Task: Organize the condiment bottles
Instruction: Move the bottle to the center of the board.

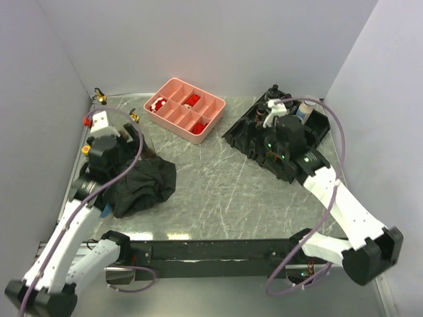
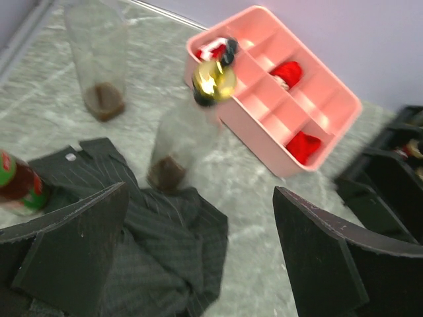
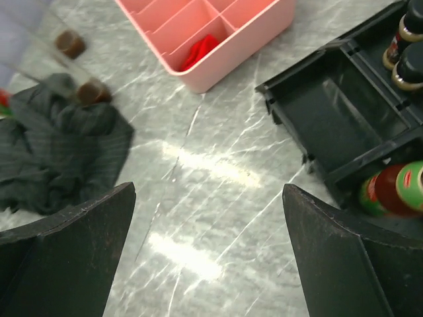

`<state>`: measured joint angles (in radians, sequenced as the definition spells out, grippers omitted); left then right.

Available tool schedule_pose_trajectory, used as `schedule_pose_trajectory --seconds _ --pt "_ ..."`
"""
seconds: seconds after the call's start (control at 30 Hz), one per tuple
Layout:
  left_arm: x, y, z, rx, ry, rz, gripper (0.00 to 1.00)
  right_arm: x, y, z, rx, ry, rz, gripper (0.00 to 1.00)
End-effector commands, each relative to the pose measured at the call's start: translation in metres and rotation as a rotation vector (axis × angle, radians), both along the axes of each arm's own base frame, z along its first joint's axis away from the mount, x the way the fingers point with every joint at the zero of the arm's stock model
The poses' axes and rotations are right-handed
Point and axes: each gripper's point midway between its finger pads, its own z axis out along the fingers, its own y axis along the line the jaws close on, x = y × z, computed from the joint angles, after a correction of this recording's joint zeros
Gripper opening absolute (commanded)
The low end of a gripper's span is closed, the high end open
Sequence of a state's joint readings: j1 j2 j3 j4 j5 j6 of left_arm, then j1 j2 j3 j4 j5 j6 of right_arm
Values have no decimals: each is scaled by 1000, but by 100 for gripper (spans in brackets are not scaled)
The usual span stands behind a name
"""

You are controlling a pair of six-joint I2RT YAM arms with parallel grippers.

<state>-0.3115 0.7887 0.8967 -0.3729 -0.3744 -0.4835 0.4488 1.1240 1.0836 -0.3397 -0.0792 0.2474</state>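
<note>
Standing at the left of the grey marbled bench [image 3: 218, 191]: a tall clear gold-spouted bottle [image 2: 185, 135] at the edge of the crumpled black pinstriped cloth [image 2: 152, 257]. A second tall clear bottle [image 2: 99, 59] is beyond it, nearer the wall. Both are narrow and see-through, with dark brown residue at the base. A red sauce bottle with green label [image 2: 16, 181] sits beside the cloth.

Other condiment bottles: housed in the black stepped plastic rack [image 3: 317, 119] at right, among them a red green-labelled bottle [image 3: 390, 188] and black-lidded jars [image 3: 410, 56].

Left gripper [image 2: 198, 257]: jaws spread wide, empty, above the cloth, facing the nearer clear bottle.

Right gripper [image 3: 208, 257]: jaws spread wide, empty, held by the rack, facing bare bench.

Pink plastic compartment tray [image 2: 327, 139]: rigid, matte, red pieces inside, just behind the nearer clear bottle.

Hazards, as judged:
- The slim, tall bottle would tip if one finger arrives first.
- Its smooth walls may slip in the grip.
- Soft cloth folds could snag a finger or drag the bottle's base.
- A toppled bottle would strike the tray.
</note>
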Motion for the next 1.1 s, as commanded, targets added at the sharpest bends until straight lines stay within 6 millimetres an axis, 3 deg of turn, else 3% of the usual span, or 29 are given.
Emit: schedule_pose_trajectory --seconds 0.0,0.2,0.37,0.6,0.77,0.87,0.9,0.97,1.0,1.07 --pt "29 15 33 40 -45 66 97 -9 10 55 136 -176 48 100" --pt "66 10 43 88 -100 9 98 -33 15 89 217 -269 122 100" --pt "88 -1 48 158 -131 -60 95 -41 10 95 218 -293 125 100" --pt "117 4 23 246 -67 -33 88 -50 7 103 232 -321 134 100" --pt "127 -1 17 259 -68 -56 79 -53 1 105 222 -338 112 100" --pt "130 -6 15 257 -64 -86 62 -53 -1 103 222 -338 104 100" --pt "131 -9 16 253 -67 -99 52 -53 0 103 223 -339 107 100" --pt "132 -12 16 241 -65 -113 41 -54 0 102 225 -334 109 100" --pt "132 -14 15 236 -63 -120 30 -53 0 102 224 -333 106 100" --pt "130 -20 17 219 -67 -143 21 -52 0 99 218 -326 100 100"
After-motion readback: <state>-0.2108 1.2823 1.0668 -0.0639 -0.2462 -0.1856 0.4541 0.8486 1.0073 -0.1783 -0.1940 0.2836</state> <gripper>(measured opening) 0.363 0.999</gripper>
